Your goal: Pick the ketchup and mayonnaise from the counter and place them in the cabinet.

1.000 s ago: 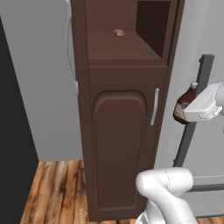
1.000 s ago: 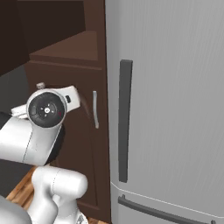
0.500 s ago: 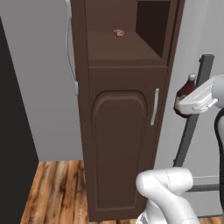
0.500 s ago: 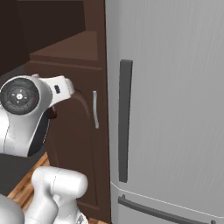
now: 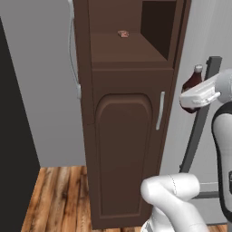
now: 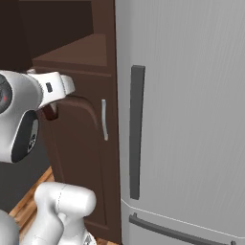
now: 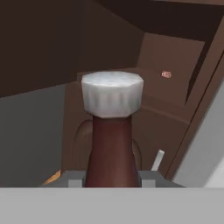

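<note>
Beside the grey fridge (image 6: 191,119), the tall brown cabinet (image 5: 124,149) stands with only its lower door shut, and right of it, in the air near its silver handle (image 5: 159,111), the hand (image 5: 197,96) is clamped on the upright ketchup (image 5: 192,86).

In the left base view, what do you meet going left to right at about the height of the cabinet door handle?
Grey wall → cabinet door panel → silver door handle → ketchup held in the gripper → dark fridge handle.
</note>
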Tool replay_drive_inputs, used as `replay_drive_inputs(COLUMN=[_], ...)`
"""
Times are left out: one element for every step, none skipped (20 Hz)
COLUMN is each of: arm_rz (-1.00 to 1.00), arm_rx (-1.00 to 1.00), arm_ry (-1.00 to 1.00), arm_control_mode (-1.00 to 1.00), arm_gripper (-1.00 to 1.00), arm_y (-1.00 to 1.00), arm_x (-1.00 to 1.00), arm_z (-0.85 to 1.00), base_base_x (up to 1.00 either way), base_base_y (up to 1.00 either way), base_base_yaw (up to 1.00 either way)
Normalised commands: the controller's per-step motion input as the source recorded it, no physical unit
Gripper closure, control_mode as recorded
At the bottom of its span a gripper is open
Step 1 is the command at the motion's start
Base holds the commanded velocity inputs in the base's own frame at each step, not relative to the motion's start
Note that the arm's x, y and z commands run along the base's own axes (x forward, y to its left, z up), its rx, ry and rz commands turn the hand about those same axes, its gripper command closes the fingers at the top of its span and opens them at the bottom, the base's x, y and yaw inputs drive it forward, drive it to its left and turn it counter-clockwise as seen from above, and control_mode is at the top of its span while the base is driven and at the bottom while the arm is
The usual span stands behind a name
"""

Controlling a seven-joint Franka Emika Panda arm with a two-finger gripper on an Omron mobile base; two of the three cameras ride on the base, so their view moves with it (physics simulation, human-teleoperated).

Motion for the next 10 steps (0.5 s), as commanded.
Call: replay_drive_inputs(arm_rz=[-0.02, 0.0, 0.0, 0.0, 0.0, 0.0, 0.0, 0.0, 0.0, 0.0], arm_rx=[0.0, 0.0, 0.0, 0.0, 0.0, 0.01, 0.02, 0.02, 0.0, 0.0], arm_ry=[-0.03, -0.03, -0.02, -0.02, -0.01, -0.01, -0.01, -0.01, -0.01, 0.0], arm_control_mode=[-1.0, -1.0, -1.0, -1.0, -1.0, -1.0, -1.0, -1.0, -1.0, -1.0], arm_gripper=[1.0, 1.0, 1.0, 1.0, 1.0, 1.0, 1.0, 1.0, 1.0, 1.0], arm_y=[0.0, 0.0, 0.0, 0.0, 0.0, 0.0, 0.0, 0.0, 0.0, 0.0], arm_x=[0.12, 0.14, 0.18, 0.19, 0.19, 0.21, 0.22, 0.19, 0.24, 0.29], arm_z=[0.26, 0.28, 0.28, 0.26, 0.25, 0.25, 0.24, 0.21, 0.21, 0.19], base_base_x=[0.0, 0.0, 0.0, 0.0, 0.0, 0.0, 0.0, 0.0, 0.0, 0.0], base_base_y=[0.0, 0.0, 0.0, 0.0, 0.0, 0.0, 0.0, 0.0, 0.0, 0.0], base_base_yaw=[0.0, 0.0, 0.0, 0.0, 0.0, 0.0, 0.0, 0.0, 0.0, 0.0])
